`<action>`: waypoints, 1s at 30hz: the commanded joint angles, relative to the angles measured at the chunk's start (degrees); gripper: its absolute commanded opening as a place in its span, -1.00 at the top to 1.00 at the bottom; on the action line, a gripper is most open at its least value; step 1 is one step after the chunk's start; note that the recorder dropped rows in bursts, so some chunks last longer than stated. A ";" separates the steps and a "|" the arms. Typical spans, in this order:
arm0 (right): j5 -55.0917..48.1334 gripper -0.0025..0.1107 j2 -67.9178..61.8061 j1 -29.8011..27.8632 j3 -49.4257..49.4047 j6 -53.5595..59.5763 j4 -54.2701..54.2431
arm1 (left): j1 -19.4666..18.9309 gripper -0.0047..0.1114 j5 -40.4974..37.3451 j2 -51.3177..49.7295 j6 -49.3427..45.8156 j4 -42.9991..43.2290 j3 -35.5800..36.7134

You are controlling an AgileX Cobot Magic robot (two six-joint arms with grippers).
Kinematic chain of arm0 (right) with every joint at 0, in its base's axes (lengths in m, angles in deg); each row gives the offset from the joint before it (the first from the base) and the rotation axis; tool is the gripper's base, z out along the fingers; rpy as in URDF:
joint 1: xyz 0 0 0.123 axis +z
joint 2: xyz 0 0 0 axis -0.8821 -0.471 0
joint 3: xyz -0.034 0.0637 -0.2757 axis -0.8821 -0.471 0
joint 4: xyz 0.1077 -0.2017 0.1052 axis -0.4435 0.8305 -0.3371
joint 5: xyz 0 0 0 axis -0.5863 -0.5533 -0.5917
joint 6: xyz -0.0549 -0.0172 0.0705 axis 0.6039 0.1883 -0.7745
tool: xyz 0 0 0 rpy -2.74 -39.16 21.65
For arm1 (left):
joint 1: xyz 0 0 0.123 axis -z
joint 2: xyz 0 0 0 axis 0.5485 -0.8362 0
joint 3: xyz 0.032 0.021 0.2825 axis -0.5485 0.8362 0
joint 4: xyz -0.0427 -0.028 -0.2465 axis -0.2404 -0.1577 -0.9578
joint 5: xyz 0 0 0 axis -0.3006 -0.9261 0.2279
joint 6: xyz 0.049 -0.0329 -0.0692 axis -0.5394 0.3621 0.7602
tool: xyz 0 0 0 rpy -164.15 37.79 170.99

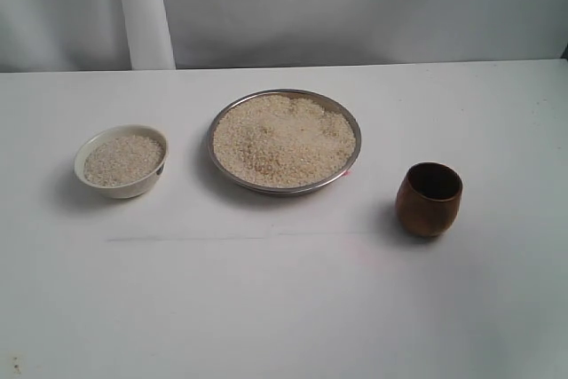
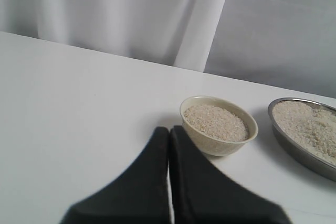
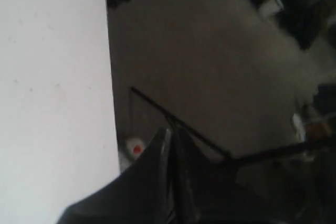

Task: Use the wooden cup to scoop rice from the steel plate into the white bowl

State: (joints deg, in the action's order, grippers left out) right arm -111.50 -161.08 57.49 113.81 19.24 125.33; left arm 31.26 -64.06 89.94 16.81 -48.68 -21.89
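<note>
Steel plate (image 1: 282, 191): mid worktop (image 1: 266, 299), heaped w/ rice (image 1: 284, 139).
White bowl (image 1: 133, 187): left of plate, apart; also holds rice.
Wooden cup (image 1: 429, 200): upright, right of plate, nearer front, untouched.
Left pincer (image 2: 169, 130): clenched, empty, tips well short of bowl.
Right pincer (image 3: 171, 131): clenched, empty, past worktop edge, over floor (image 3: 210, 51).

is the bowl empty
No, the bowl holds rice heaped nearly up to its rim.
</note>
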 commanded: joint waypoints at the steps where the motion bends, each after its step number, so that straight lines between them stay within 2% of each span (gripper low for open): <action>1: -5.02 0.96 -7.64 1.73 12.40 34.76 -45.99 | 0.26 0.92 0.20 -0.01 0.12 -0.27 0.11; 4: -1.00 0.96 -8.95 1.62 13.73 66.32 -77.60 | 0.26 0.92 0.20 -0.01 0.12 -0.27 0.11; 8: 9.79 0.96 -5.68 1.62 8.44 91.21 -109.26 | 0.26 0.92 0.20 -0.01 0.12 -0.27 0.11; 12: 25.40 0.96 -0.82 2.63 -3.50 115.76 -137.35 | 0.26 0.92 0.20 -0.01 0.12 -0.27 0.11; 13: 29.20 0.96 -0.41 3.23 -5.25 118.84 -142.50 | 0.26 0.92 0.20 -0.01 0.12 -0.27 0.11; 14: 30.62 0.96 -0.15 3.90 -6.50 121.41 -145.89 | 0.26 0.92 0.20 -0.01 0.12 -0.27 0.11; 18: 20.95 0.96 -0.24 9.22 -5.26 127.76 -147.19 | 0.26 0.92 0.20 -0.01 0.12 -0.27 0.11; 22: 24.30 0.96 -0.24 14.97 -5.21 127.85 -148.64 | 0.26 0.92 0.20 -0.01 0.12 -0.27 0.11; 30: 24.71 0.96 -0.24 16.49 -5.32 127.72 -151.44 | 0.26 0.92 0.20 -0.01 0.12 -0.27 0.11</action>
State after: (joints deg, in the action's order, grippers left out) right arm -87.12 -161.84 73.88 108.22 146.38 -24.44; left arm 31.26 -64.06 89.94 16.81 -48.68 -21.89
